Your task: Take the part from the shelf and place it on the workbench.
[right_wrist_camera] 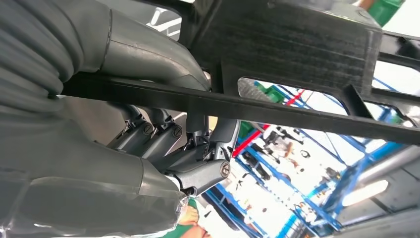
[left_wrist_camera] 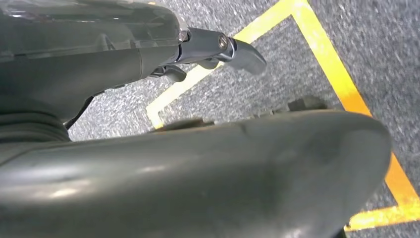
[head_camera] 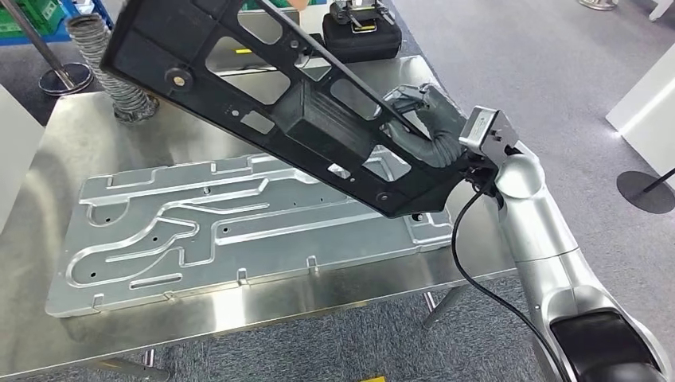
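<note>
A long black plastic frame part (head_camera: 263, 87) with cut-out windows hangs tilted over the steel workbench (head_camera: 48, 159), its far end high at the upper left. My right hand (head_camera: 426, 123) grips its lower right end; in the right wrist view the fingers (right_wrist_camera: 163, 144) curl around a black bar of the part (right_wrist_camera: 277, 34). Beneath the part a large silver stamped metal plate (head_camera: 239, 231) lies flat on the bench. My left hand (left_wrist_camera: 218, 49) hangs over grey carpet, fingers apart, holding nothing.
A black case (head_camera: 362, 36) sits at the bench's far edge. A grey ribbed hose (head_camera: 111, 68) stands at the far left corner, beside a stanchion base (head_camera: 64, 78). Yellow floor tape (left_wrist_camera: 341, 84) crosses the carpet below my left hand. A round dark base (head_camera: 645, 191) lies right.
</note>
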You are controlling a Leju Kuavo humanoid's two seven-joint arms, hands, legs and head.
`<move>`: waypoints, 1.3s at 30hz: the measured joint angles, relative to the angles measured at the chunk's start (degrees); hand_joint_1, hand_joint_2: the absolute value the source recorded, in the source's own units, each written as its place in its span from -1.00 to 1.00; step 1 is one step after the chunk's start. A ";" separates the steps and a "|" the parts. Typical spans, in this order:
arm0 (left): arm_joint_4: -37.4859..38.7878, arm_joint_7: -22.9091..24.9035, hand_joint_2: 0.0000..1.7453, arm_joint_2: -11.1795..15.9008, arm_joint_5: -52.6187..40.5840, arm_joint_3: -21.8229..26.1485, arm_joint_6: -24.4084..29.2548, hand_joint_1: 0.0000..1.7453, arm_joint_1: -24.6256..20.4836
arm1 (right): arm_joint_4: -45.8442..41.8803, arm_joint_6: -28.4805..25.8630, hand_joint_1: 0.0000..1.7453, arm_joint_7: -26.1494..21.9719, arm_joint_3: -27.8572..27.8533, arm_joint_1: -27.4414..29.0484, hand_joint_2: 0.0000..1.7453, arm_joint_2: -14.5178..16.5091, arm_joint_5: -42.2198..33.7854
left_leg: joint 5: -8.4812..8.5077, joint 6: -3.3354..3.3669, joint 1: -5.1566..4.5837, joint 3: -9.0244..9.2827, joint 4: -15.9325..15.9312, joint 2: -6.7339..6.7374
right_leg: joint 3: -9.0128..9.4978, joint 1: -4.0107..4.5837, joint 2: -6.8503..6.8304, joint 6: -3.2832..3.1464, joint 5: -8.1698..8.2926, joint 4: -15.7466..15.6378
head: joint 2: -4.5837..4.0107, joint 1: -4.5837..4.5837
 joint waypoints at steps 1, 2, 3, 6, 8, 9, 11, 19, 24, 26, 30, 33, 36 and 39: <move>0.00 -0.05 -1.00 0.00 0.01 -0.01 0.00 -1.00 -0.05 | 0.61 -0.89 1.00 0.18 0.72 -1.06 1.00 -0.27 1.31 | 0.09 0.34 0.02 0.08 -0.23 -0.01 | -0.17 -0.12 -0.01 0.30 -0.38 0.39 | 0.00 0.01; -0.01 -0.16 -1.00 -0.01 0.02 -0.03 0.00 -1.00 -0.13 | 1.59 -2.21 1.00 0.43 1.74 -2.69 1.00 -0.61 3.36 | 0.19 0.69 0.09 0.15 -0.44 0.01 | -0.78 -0.23 -0.01 0.60 -1.21 1.69 | 0.00 0.01; -0.01 -0.30 -1.00 -0.01 0.03 -0.04 -0.04 -1.00 -0.20 | 2.87 -3.88 1.00 0.70 2.99 -4.83 1.00 -1.01 5.92 | 0.26 0.96 0.15 0.21 -0.62 0.05 | -2.02 -0.33 0.00 0.84 -2.58 4.21 | 0.00 0.01; -0.01 -0.67 -1.00 -0.01 0.13 -0.05 -0.20 -1.00 -0.30 | 5.98 -7.91 1.00 1.03 5.80 -9.71 1.00 -1.73 11.73 | 0.23 1.24 0.06 0.17 -0.64 0.13 | -6.21 -0.39 0.01 1.24 -6.33 12.61 | 0.00 0.00; -0.01 -0.71 -1.00 0.00 0.16 -0.05 -0.21 -1.00 -0.30 | 6.29 -8.37 1.00 1.03 6.09 -10.15 1.00 -1.78 12.33 | 0.22 1.25 0.05 0.17 -0.64 0.14 | -6.72 -0.39 0.01 1.27 -6.69 13.62 | 0.00 0.00; -0.01 -0.73 -1.00 0.00 0.19 -0.05 -0.22 -1.00 -0.29 | 6.46 -8.62 1.00 1.04 6.26 -10.33 1.00 -1.79 12.68 | 0.22 1.26 0.05 0.17 -0.64 0.14 | -6.93 -0.39 0.01 1.28 -6.82 14.03 | 0.00 0.00; 0.00 -0.88 -1.00 0.00 0.34 -0.04 -0.29 -1.00 -0.28 | 7.86 -10.49 1.00 1.15 7.80 -11.88 1.00 -1.90 15.70 | 0.18 1.32 0.05 0.23 -0.61 0.13 | -8.39 -0.41 0.01 1.36 -7.17 16.57 | 0.00 0.00; 0.00 -2.02 -1.00 -0.01 0.56 -0.27 0.01 -1.00 -0.01 | 15.37 -30.42 1.00 10.98 25.01 -22.18 1.00 -2.01 49.72 | -1.12 -0.76 -0.24 -0.06 0.58 -0.25 | -2.07 -0.17 0.11 -1.01 2.00 -0.25 | 0.00 0.00; 0.01 -2.18 -1.00 0.02 0.83 -0.49 0.09 -1.00 0.08 | 17.74 -36.82 1.00 16.01 32.02 -18.44 1.00 -0.37 60.82 | -6.27 -1.55 0.01 -7.16 14.46 -0.06 | -1.50 -0.28 0.19 -1.86 1.93 -0.59 | 0.00 0.00; 0.00 -2.29 -1.00 0.08 1.09 -0.49 0.24 -1.00 0.12 | 19.31 -38.14 1.00 16.52 33.71 -16.76 1.00 0.59 61.44 | -3.48 -1.47 0.05 -6.50 11.80 -0.05 | -1.34 -0.28 0.27 -1.79 1.69 -0.40 | 0.00 0.00; 0.00 -2.52 -1.00 0.15 1.38 -0.49 0.52 -1.00 0.21 | 21.11 -40.09 1.00 16.34 34.71 -14.62 1.00 2.09 60.78 | 1.22 -0.70 -0.14 -1.33 0.27 -0.13 | -1.41 -0.02 0.38 -1.02 1.10 0.18 | 0.00 0.00; -0.01 -2.61 -1.00 0.20 1.58 -0.48 0.76 -1.00 0.48 | 21.92 -40.10 1.00 15.83 34.93 -13.72 1.00 2.78 59.97 | 1.13 0.12 -0.10 -1.01 -0.51 -0.18 | -1.41 -0.05 0.38 -0.20 0.97 0.16 | 0.00 0.00; -0.01 -2.79 -1.00 0.20 1.76 -0.47 0.86 -1.00 0.47 | 22.45 -39.73 1.00 15.29 34.94 -13.57 1.00 3.20 59.21 | 1.43 0.99 0.15 -0.59 -1.18 -0.09 | -3.77 -0.31 0.30 0.59 -2.37 5.51 | 0.00 0.00; -0.01 -2.92 -1.00 0.22 1.81 -0.47 0.90 -1.00 0.55 | 23.11 -39.12 1.00 14.72 34.95 -13.12 1.00 3.52 58.59 | 1.40 1.20 0.12 -0.57 -1.14 -0.10 | -8.84 -0.42 0.28 1.05 -6.20 15.70 | 0.00 0.00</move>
